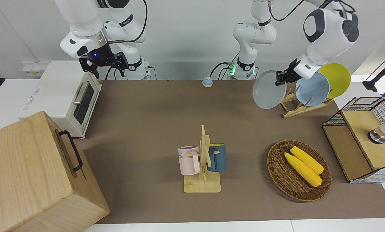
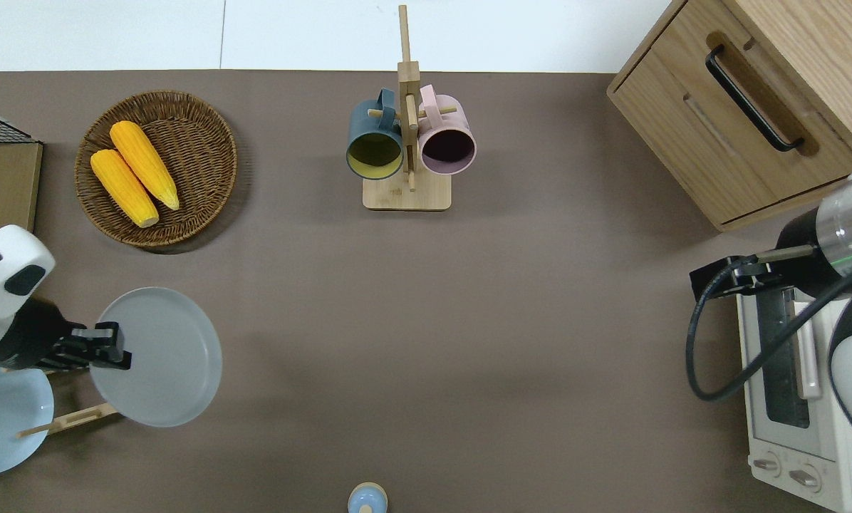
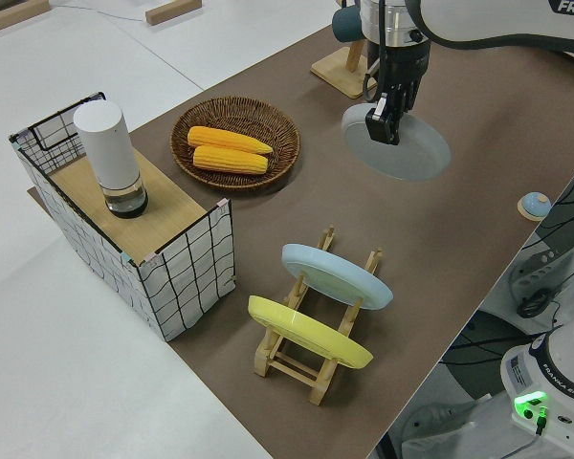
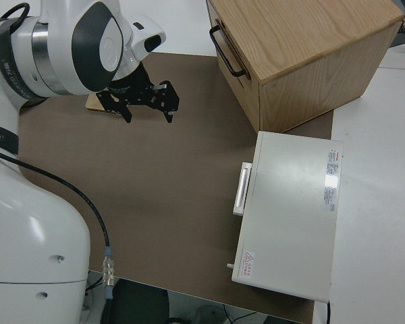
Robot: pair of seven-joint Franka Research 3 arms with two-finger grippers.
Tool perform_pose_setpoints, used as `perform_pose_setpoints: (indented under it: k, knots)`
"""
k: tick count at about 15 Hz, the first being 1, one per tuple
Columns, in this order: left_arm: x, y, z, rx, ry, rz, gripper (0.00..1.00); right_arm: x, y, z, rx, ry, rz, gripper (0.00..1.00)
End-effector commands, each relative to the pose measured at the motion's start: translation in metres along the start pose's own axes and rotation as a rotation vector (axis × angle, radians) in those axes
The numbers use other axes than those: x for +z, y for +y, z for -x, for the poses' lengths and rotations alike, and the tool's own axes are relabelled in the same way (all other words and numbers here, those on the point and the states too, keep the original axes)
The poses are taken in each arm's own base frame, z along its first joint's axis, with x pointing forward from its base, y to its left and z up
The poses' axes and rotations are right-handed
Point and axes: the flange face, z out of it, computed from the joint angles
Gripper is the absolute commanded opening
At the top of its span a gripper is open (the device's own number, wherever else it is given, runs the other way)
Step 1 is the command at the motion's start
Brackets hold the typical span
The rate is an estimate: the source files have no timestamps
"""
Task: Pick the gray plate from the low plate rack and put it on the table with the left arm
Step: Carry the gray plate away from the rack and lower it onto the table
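My left gripper [image 1: 281, 78] is shut on the rim of the gray plate [image 1: 266, 90] and holds it in the air, tilted. In the overhead view the gripper [image 2: 109, 345] and plate [image 2: 159, 356] are over bare table [image 2: 469, 320], just off the low plate rack [image 2: 70, 420] toward the table's middle. The side view shows the plate [image 3: 402, 143] clear of the rack [image 3: 306, 354]. The rack [image 1: 295, 109] holds a light blue plate [image 1: 311, 88] and a yellow plate [image 1: 337, 75]. My right arm is parked, its gripper [image 1: 104, 62] open.
A wicker basket [image 1: 271, 161] with two corn cobs lies farther from the robots than the rack. A mug stand [image 1: 203, 161] with a pink and a blue mug stands mid-table. A wire crate [image 1: 366, 129], toaster oven [image 1: 63, 93], wooden cabinet [image 1: 28, 174] and small bell [image 1: 207, 82] line the edges.
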Motion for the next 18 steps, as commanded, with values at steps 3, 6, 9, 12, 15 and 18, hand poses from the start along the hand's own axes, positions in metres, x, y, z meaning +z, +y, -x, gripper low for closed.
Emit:
perform_pose_setpoints:
  k: [3,6,9,12,15,18]
  knots:
    - [0.057,0.024,-0.019,0.005,-0.003,0.041,0.0,-0.003,0.002,0.002,0.015,-0.003,0.005,0.983]
    - [0.089,0.028,-0.028,0.004,0.003,0.026,0.0,-0.003,0.002,0.002,0.015,-0.001,0.005,0.983]
    - [0.11,0.023,-0.034,-0.003,0.011,0.016,0.01,-0.003,0.002,0.002,0.015,-0.001,0.006,0.983]
    - [0.121,0.022,-0.042,-0.004,0.014,0.006,0.01,-0.003,0.002,0.002,0.015,-0.003,0.005,0.983]
    - [0.124,0.025,-0.042,-0.002,0.013,0.011,0.01,-0.003,0.003,0.002,0.017,-0.003,0.006,0.983]
    - [0.127,0.025,-0.044,-0.005,0.014,0.01,0.03,-0.003,0.003,0.002,0.016,-0.001,0.005,0.983]
